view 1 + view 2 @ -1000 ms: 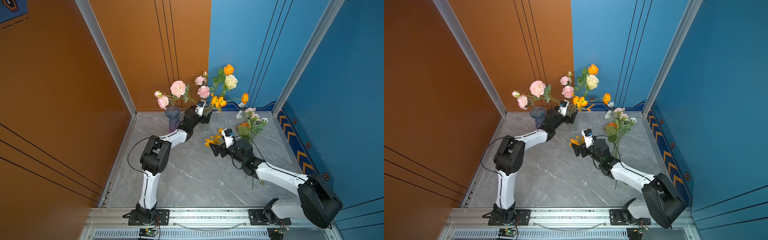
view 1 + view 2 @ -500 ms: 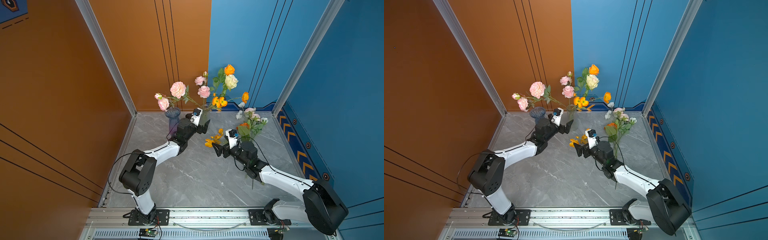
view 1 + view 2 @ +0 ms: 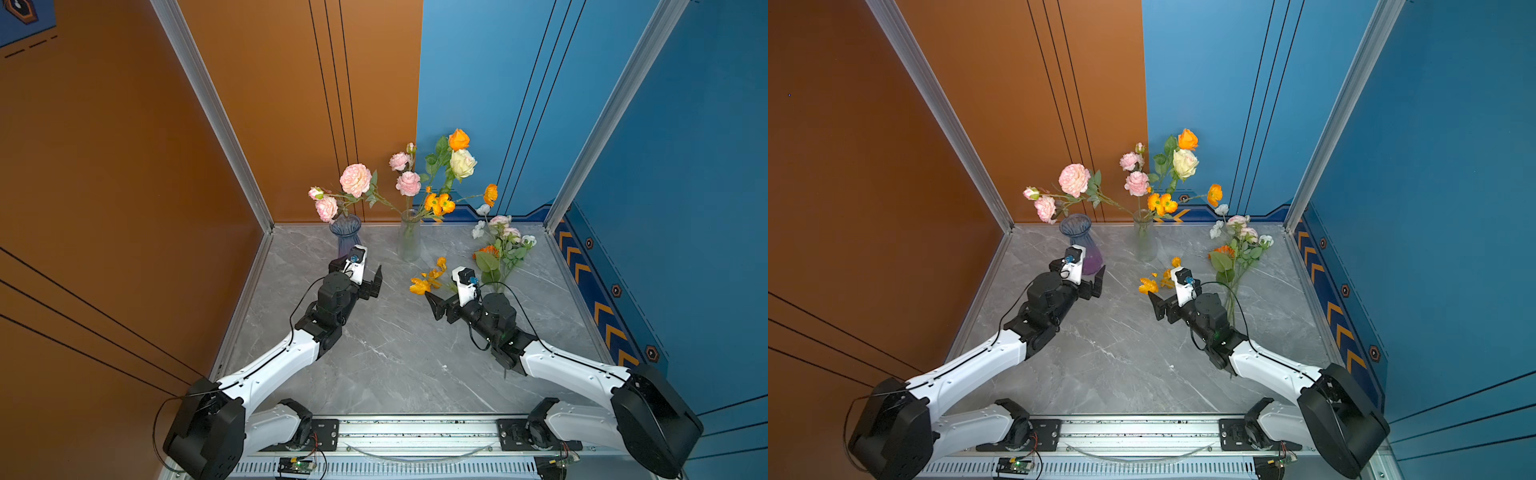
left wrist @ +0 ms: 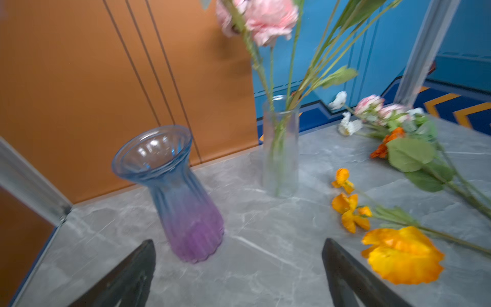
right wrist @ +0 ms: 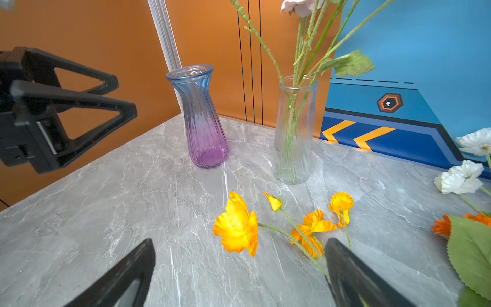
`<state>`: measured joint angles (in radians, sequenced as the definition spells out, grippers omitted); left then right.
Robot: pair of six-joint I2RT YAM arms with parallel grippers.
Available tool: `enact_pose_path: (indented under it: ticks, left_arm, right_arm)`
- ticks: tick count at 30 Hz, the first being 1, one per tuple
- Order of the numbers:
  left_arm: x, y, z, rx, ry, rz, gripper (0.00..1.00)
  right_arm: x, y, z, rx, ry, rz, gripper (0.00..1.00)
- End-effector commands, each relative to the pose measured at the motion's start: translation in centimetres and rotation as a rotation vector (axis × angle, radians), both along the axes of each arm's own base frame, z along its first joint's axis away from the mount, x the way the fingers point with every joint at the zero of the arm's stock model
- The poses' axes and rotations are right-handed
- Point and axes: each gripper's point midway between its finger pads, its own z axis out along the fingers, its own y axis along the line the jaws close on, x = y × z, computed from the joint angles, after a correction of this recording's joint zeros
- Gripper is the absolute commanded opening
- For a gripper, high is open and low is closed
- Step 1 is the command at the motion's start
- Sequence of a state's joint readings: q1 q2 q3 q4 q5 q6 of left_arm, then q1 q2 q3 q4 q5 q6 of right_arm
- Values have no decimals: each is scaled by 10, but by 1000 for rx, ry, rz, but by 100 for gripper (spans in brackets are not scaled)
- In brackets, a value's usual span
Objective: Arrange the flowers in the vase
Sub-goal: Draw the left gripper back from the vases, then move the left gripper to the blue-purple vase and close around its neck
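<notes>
The flowers (image 3: 432, 183) are in three groups.

Top views: Several stems stand in the clear vase (image 3: 409, 243) at the back of the table (image 3: 395, 357). One yellow-orange stem (image 3: 428, 280) lies flat on the table in front of that vase. A mixed bunch (image 3: 500, 249) lies further to the right. A second ago my left gripper (image 3: 359, 269) was up at the clear vase. It has now drawn back and hangs just in front of the blue-purple vase (image 3: 345, 232), jaws apart and empty. The stems in the clear vase stand without support, so I judge that placement finished. My right gripper (image 3: 432, 306) has hardly shifted. Its jaws are apart and empty, and the yellow-orange stem lies just beside it.

Left wrist view: My left fingers (image 4: 127, 276) frame bare table only. The blue-purple vase (image 4: 183, 202) stands near one finger and looks empty inside. The largest yellow-orange bloom (image 4: 401, 255) lies near the other finger.

Right wrist view: The yellow-orange stem (image 5: 300, 234) lies on the table ahead of my right gripper (image 5: 239, 240), partly between the fingers. Its stalk runs close to one finger (image 5: 353, 276); I cannot tell whether they touch. The left gripper (image 5: 125, 95) is well apart from it. I judge this stem the next pick: lower, then close on the stalk, not the bloom.
</notes>
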<state>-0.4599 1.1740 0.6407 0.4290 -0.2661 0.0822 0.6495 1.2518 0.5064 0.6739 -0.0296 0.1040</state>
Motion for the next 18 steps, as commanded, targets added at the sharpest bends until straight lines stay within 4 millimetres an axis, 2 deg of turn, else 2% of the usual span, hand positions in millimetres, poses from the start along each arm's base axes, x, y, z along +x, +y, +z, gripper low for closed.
enact_pose_path:
  ticks: [1,5,10,18]
  left_arm:
    - [4,31,-21,-10,23,79,98]
    - [24,38,-21,-63,0,64,98]
    - [54,41,-23,-66,-19,81,98]
    - [103,44,-16,-123,-68,90,98]
  right_arm:
    - [-5,17,0,-5,-28,59,100]
    - [-6,26,-6,-25,-6,88,100]
    - [-7,25,-5,-26,-13,88,100]
    - [-8,25,-6,-36,-11,94,100]
